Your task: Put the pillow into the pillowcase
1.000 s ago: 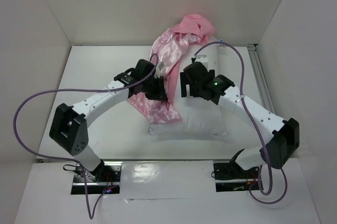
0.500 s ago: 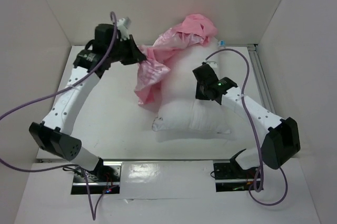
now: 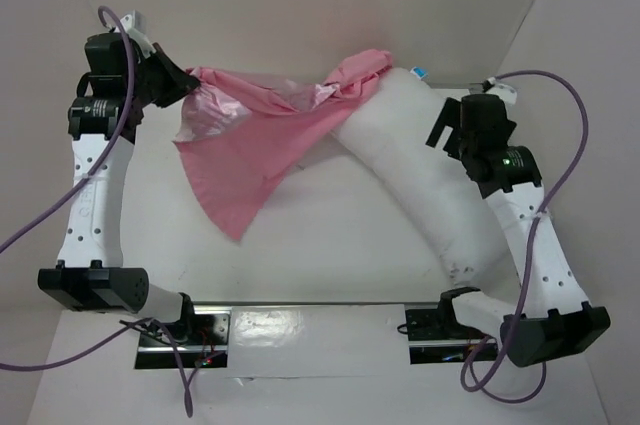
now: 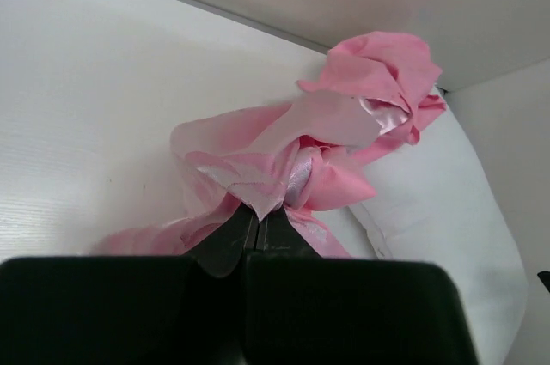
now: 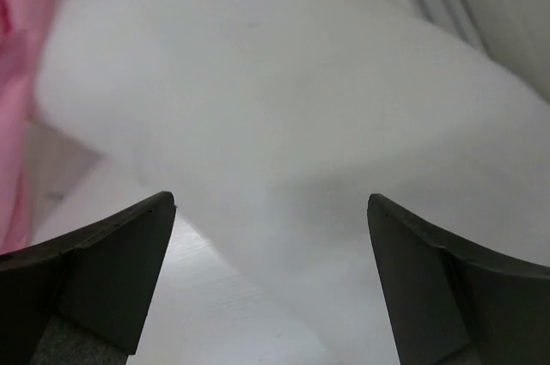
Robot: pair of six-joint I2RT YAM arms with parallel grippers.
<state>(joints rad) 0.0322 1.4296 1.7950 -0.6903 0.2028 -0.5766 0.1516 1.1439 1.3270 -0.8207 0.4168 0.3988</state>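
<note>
At the far left of the top view, left gripper (image 3: 183, 85): raised near the back wall, fingers pinched together on a corner of the pillowcase (image 3: 250, 140).
Top view, pillowcase: stretched from that pinch across to a crumpled bunch at the far middle. A loose flap hangs down to a point over the table (image 3: 330, 245).
Top view, pillow (image 3: 440, 190): on the right half of the table, lying diagonally from the far middle towards the near right. The pink bunch overlaps its far end, but whether that end is inside the sack cannot be told.
Top view, right gripper (image 3: 441, 133): just beside the pillow's upper right flank.
Left wrist view, left gripper (image 4: 258, 226): jaws together, with a fold of pillowcase (image 4: 344, 116) clamped at the tips.
Left wrist view, pillow (image 4: 430, 202): to the right, beyond and partly under the pink crumple.
Right wrist view, right gripper (image 5: 271, 202): jaws wide apart, holding nothing.
Right wrist view, pillow (image 5: 284, 116): blurred and filling the view ahead of the fingers; contact cannot be judged.
Right wrist view, pillowcase (image 5: 13, 82): a pink strip at the left edge.
</note>
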